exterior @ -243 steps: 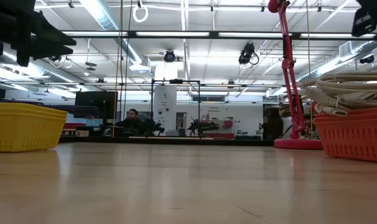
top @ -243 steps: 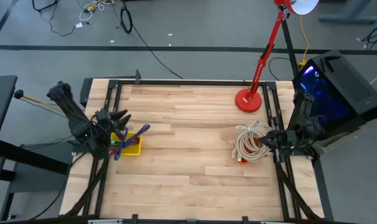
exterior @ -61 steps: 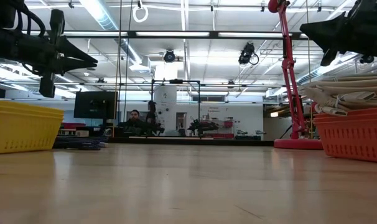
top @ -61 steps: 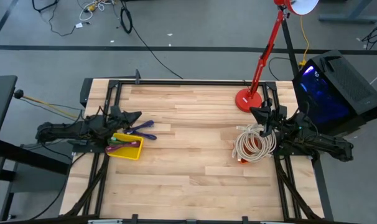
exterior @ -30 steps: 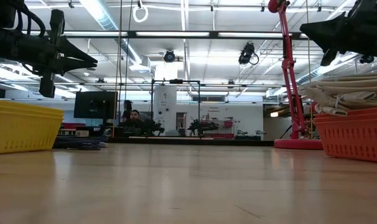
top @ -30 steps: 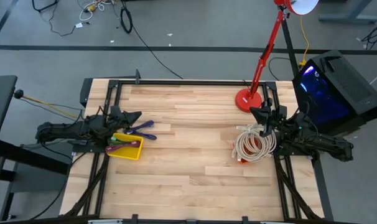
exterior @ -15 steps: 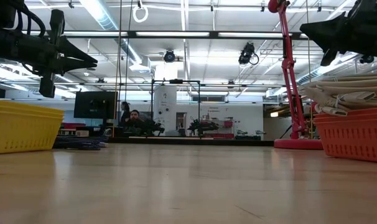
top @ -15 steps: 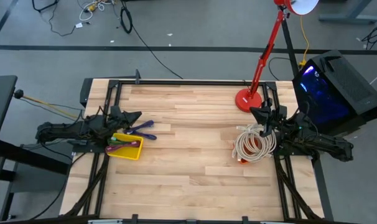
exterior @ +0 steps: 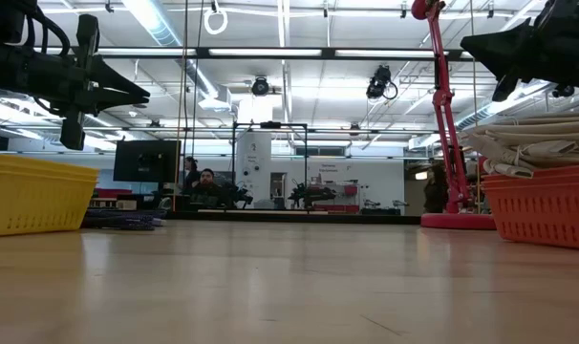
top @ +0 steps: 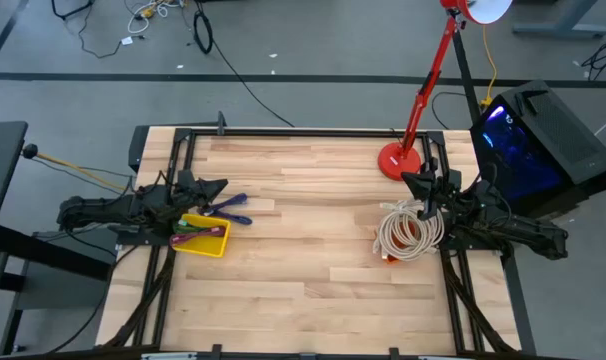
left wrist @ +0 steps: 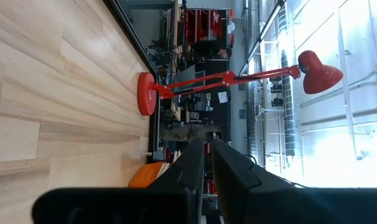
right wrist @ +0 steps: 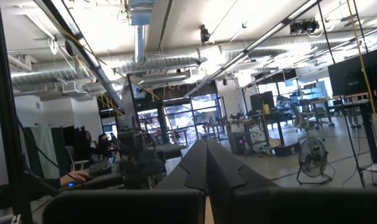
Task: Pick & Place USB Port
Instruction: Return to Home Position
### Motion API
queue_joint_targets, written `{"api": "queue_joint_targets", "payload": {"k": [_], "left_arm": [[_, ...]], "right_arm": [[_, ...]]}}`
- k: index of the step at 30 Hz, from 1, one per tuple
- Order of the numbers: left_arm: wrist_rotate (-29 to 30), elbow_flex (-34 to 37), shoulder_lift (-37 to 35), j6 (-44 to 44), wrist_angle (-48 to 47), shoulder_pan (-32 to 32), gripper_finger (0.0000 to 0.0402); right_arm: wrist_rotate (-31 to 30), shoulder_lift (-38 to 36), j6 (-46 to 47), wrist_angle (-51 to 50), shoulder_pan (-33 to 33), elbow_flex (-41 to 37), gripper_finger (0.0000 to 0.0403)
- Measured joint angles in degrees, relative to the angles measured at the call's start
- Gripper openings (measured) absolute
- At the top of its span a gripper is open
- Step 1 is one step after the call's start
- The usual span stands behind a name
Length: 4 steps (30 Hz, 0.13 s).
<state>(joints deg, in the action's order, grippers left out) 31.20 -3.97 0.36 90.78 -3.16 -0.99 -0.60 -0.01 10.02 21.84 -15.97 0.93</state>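
Note:
A yellow basket (top: 211, 243) at the table's left holds green and red cables. A bundle of purple cables (top: 233, 206) lies on the table just beyond the basket. At the right, a coil of white cables (top: 408, 228) rests on an orange basket (exterior: 547, 205). I cannot pick out a USB port among the cables. My left gripper (top: 221, 185) hovers shut just beyond the yellow basket, pointing toward the table's right. My right gripper (top: 408, 180) hovers shut above the far side of the white coil, pointing toward the table's left. Neither holds anything.
A red desk lamp stands on its round base (top: 399, 161) at the far right, its arm leaning out over the far edge. A dark computer case (top: 533, 140) with blue light sits beyond the right edge. Bare wood spans the middle (top: 313, 240). People show in the room behind.

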Motion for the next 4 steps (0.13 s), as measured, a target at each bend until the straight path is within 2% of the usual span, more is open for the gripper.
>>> {"api": "queue_joint_targets", "payload": {"k": [4], "left_arm": [[-0.02, 0.0, 0.0, 0.02, 0.0, 0.0, 0.0034]], "right_arm": [[0.0, 0.0, 0.0, -0.02, -0.01, 0.0, 0.0006]]}}
